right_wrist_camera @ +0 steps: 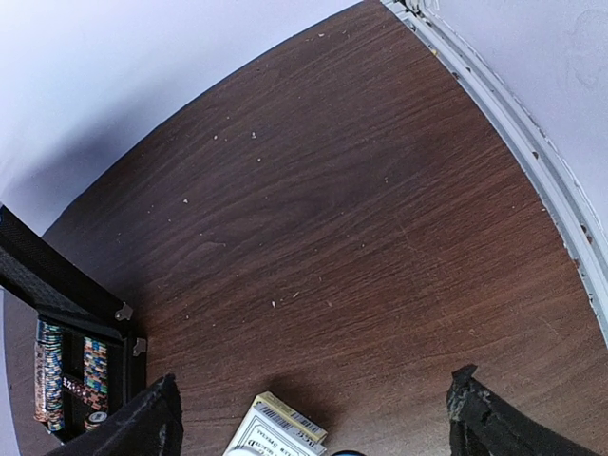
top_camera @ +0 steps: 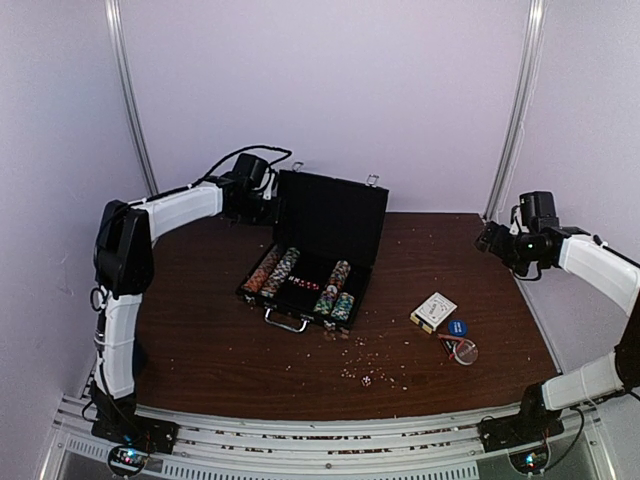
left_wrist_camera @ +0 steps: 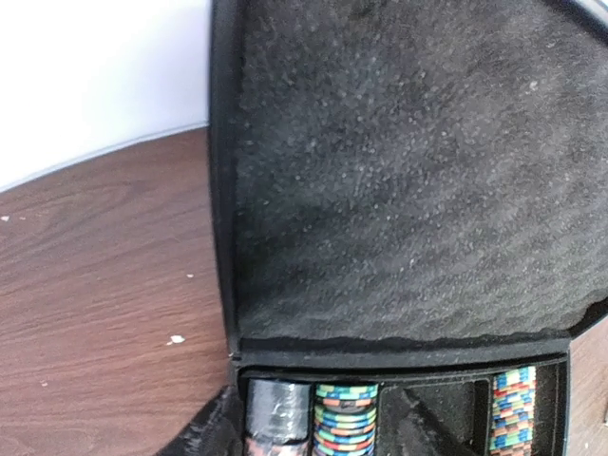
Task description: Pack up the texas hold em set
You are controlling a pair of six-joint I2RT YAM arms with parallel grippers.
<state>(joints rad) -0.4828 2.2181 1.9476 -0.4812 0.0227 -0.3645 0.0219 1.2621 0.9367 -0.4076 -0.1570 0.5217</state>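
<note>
At the left of the overhead view, the left arm (top_camera: pixel 180 205) curves up and over toward the middle. The left gripper (top_camera: pixel 262 198) sits at the upper left corner of the raised lid (top_camera: pixel 332 222) of the case (top_camera: pixel 300 290); whether it touches the lid I cannot tell. Its wrist camera looks onto the lid's foam lining (left_wrist_camera: pixel 399 171) and shows both dark fingers (left_wrist_camera: pixel 204 432) at the bottom edge, standing apart. The gripper stands open, and I see nothing held in it.

Just right of it, in the middle of the brown table (top_camera: pixel 200 350), the black case lies open. Its lid stands upright at the back and its silver handle (top_camera: pixel 285 321) faces the near edge. Rows of multicoloured chips (top_camera: pixel 283 268) fill slots on the case's left and right sides, with a dark compartment between them. Pale specks (top_camera: pixel 345 340) are scattered on the wood in front of the case, and a small white cube (top_camera: pixel 366 380) lies among them.

Further right, apart from the case, lies the card box (top_camera: pixel 433 311). A blue round button (top_camera: pixel 457 327) sits just beside it, and a clear round disc (top_camera: pixel 464 351) just below that.

At the far right, the right gripper (right_wrist_camera: pixel 315 376) hangs above the table with its two fingers (right_wrist_camera: pixel 142 423) spread wide and nothing between them.
</note>
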